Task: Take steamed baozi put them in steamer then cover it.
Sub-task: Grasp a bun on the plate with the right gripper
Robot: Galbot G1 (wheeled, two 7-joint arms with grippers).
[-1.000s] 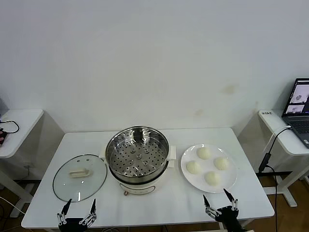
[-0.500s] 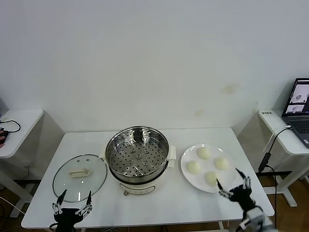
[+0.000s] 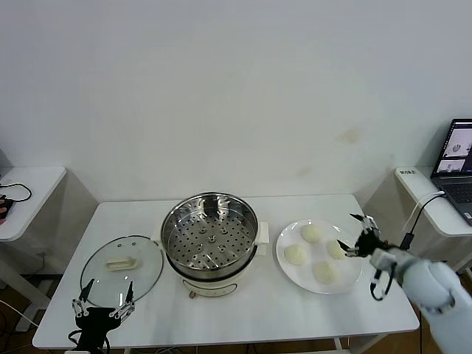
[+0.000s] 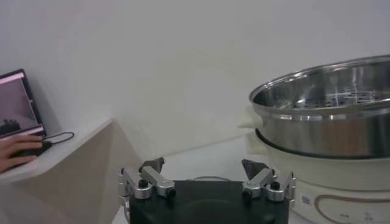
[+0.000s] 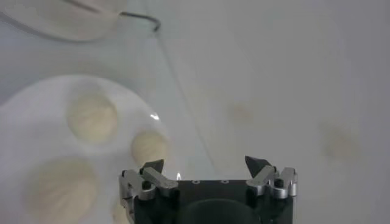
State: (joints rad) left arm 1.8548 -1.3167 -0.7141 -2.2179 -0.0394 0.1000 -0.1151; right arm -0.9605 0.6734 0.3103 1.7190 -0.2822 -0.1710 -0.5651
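I'm seeing the right gripper (image 3: 356, 235) having swung up from the table's near edge to the plate (image 3: 352, 276) rim, jaws wide, nothing held; first pick is starting. Left gripper (image 3: 103, 302) is idling wide by the glass lid (image 3: 94, 278). Four baozi (image 3: 310, 233) are sitting on the plate; steamer (image 3: 210, 237) is standing uncovered, tray bare

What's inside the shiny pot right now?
Inside the steamer only its holed steel tray shows, no buns yet. What lies beneath that tray is hidden.
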